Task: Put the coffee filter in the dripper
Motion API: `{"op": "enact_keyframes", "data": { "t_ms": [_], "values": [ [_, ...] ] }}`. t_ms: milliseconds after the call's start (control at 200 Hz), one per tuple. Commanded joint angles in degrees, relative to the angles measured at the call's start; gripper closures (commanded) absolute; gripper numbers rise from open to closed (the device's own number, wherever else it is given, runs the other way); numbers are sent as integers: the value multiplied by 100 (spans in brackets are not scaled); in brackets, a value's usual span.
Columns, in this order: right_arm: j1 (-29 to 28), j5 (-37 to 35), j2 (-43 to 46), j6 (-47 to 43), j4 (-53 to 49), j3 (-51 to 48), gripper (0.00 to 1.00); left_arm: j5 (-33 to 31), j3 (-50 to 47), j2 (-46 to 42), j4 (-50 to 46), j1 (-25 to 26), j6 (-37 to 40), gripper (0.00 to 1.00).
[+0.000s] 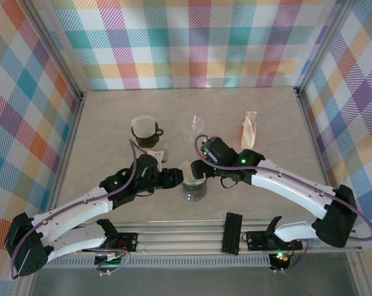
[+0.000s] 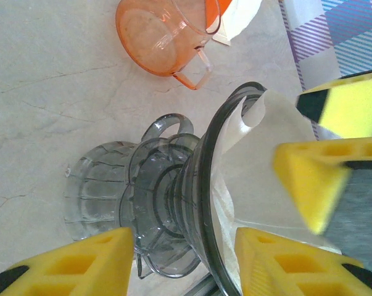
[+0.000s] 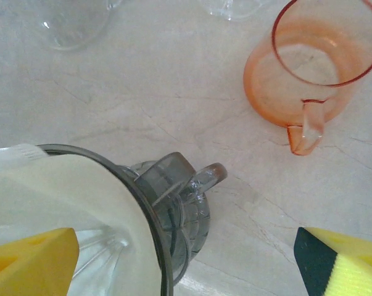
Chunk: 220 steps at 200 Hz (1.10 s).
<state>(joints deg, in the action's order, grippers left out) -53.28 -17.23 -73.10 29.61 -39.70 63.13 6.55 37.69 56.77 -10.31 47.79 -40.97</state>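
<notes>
Coffee filter (image 2: 260,166) looks pretty much in the dripper (image 2: 167,203) from where I'm sitting, so here's how it stands, working out from the arms. My left end effector (image 2: 182,240) straddles the dripper wall, one finger outside by the base and the other inside over the paper; honestly can't tell if it's actually clamping or just sitting close. My right end effector (image 3: 187,246) is spread wide and gripping nothing, with one finger (image 3: 31,259) down over the filter inside the cone and the other out over the bare table (image 3: 142,92). The filter lies against the inner wall, right under both inside fingers, and its top edge pokes up past the rim on one side, so I'd guess it isn't fully seated. What worries me is pulling out: if either inside finger drags on the paper, it'll lift or crumple the filter back out. The dripper is also perched on a glass server (image 1: 195,192), so a sideways nudge from the left arm could tip the whole stack. An orange cup (image 3: 309,68) sits well apart, and shouldn't be an issue.
</notes>
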Motion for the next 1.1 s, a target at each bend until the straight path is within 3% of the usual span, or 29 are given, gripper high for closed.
{"op": "enact_keyframes", "data": {
  "t_ms": [0, 490, 780, 1095],
  "values": [
    [-31, -178, 196, 170, -329, -14, 9, 44, -95, -72, 114, -48, 16, 52],
    [-38, -124, 369, 238, -450, -223, 10, 5, -126, -141, 55, -44, 18, 52],
    [-33, 609, -108, -186, -421, 91, 10, 4, -113, -142, 55, -45, -15, 52],
    [-106, 1031, 364, -216, -263, -371, 11, -64, -70, -121, 29, -44, -17, 49]
  ]
}}
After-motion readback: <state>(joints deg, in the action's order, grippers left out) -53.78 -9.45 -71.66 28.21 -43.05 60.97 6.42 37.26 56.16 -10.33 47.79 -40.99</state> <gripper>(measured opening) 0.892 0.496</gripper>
